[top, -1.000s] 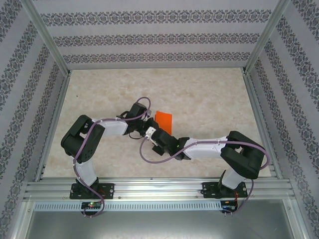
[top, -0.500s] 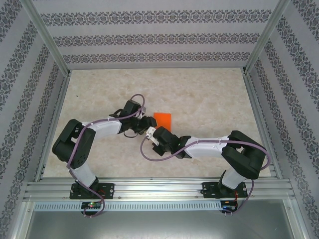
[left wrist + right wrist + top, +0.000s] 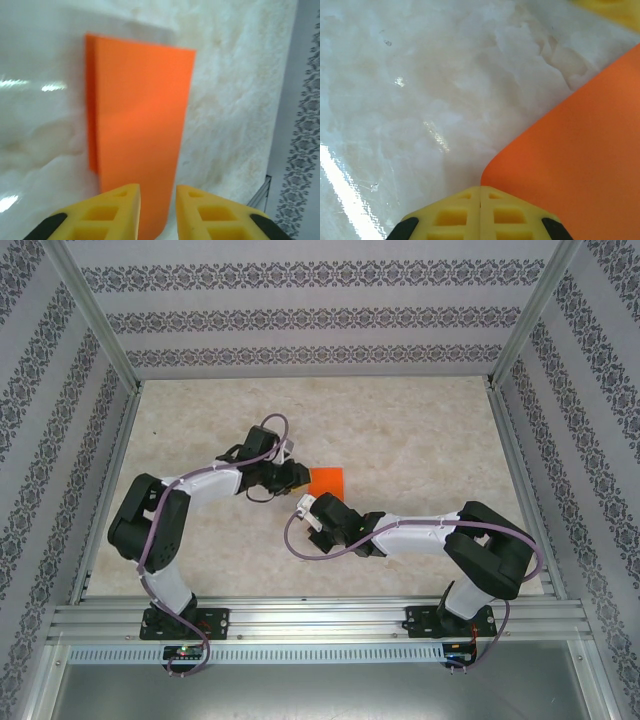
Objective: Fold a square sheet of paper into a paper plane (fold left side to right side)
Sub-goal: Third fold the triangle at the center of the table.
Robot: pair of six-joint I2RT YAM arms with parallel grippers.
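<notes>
Since the earlier top views the left arm has swung its wrist toward the upper part of the frame, bringing the left gripper [image 3: 158, 192] to the left edge of the paper [image 3: 140, 115]. The right arm and the sheet sit much where they were. The paper lies flat on the table [image 3: 400, 430] just left of the frame's centre, between the two wrists. It is already doubled into a narrow strip, so the left-to-right fold looks made but not yet set. In the left wrist view a thin band of the lower layer peeks out along the strip's left side, which means the edges do not quite meet. The left gripper's yellow fingers stand a narrow gap apart with the strip's near end showing between them. They seem poised over it rather than clamped on it, since the gap is far wider than paper. The right gripper [image 3: 480, 192] is closed tight, fingertips together, right at a rounded corner of the paper. It looks to be pinning that corner down, though whether it presses or merely touches I cannot tell. To do this step well, the right tip should probably keep the corner anchored. The left fingers could nudge the top layer until the peeking band disappears — then run along the folded edge with light, even pressure. Too much sideways drag risks sliding the whole strip on the glossy surface or skewing the crease — and every later fold of the plane would likely carry that error.
</notes>
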